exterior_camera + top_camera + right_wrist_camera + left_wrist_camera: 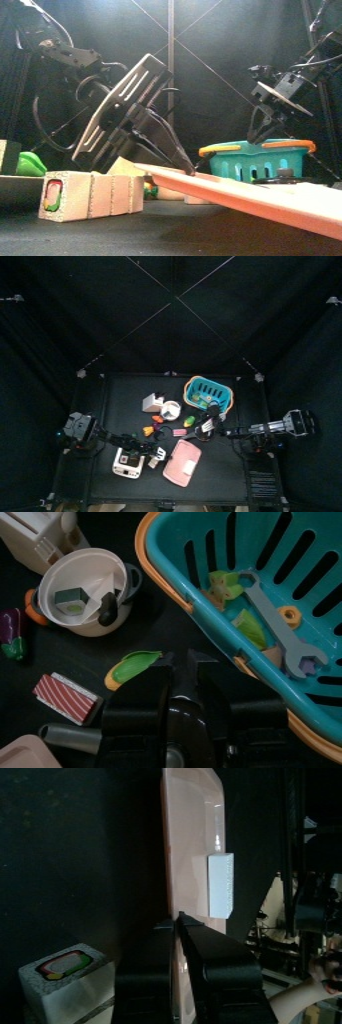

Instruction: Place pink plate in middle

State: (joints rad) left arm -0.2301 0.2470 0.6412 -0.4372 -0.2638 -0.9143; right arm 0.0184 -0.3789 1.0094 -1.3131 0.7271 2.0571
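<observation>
The pink plate lies near the table's front edge, just right of the white-and-green gadget; in the front view one end of the plate sits raised. The left gripper meets that plate's near edge; whether its jaws still grip it cannot be told. The right gripper hangs just beside the teal basket, which holds a grey wrench; its jaws are partly open. Nearby lie a white cup, a green piece and a red striped block.
</observation>
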